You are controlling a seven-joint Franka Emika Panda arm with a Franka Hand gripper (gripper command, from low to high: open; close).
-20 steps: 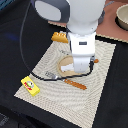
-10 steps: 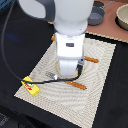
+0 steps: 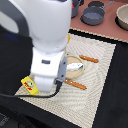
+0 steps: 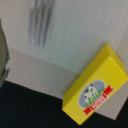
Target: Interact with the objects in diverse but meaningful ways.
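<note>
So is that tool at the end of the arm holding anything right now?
Tool: holding nothing. A finger shows at the left edge of the wrist view. The yellow box lies on the woven mat beneath the wrist camera, apparently not grasped.

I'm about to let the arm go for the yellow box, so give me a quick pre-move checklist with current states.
1. Yellow box in the wrist view: ok.
2. Box lies flat at the placemat edge: ok.
3. Nothing lies on the box: ok.
4. Gripper open: ok.
5. Fork apart from the box: ok.
6. Fish on the plate, away from the box: ok.
</note>
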